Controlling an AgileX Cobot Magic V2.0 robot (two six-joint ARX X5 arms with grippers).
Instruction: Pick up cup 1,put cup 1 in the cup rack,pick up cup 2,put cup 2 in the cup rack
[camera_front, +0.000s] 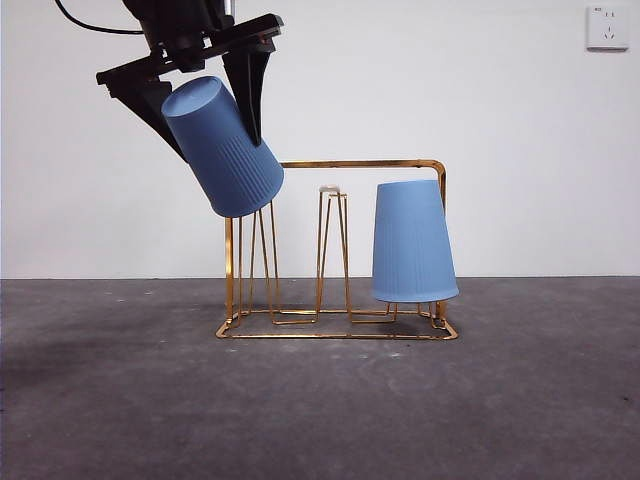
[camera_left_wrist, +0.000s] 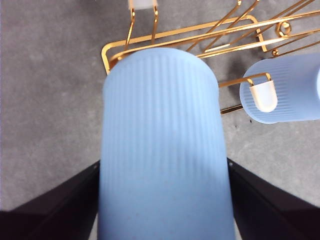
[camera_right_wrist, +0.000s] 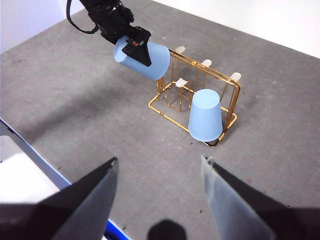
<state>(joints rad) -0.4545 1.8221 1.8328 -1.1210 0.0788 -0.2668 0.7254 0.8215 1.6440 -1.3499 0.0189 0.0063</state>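
Note:
My left gripper is shut on a blue ribbed cup and holds it tilted, mouth downward, above the left end of the gold wire cup rack. In the left wrist view the cup fills the space between my jaws, with the rack beyond it. A second blue cup sits upside down on a peg at the rack's right end; it also shows in the right wrist view. My right gripper is open and empty, high above the table and well away from the rack.
White-tipped pegs stand free in the rack's middle. A white wall with a socket is behind the grey table. The table's edge shows in the right wrist view.

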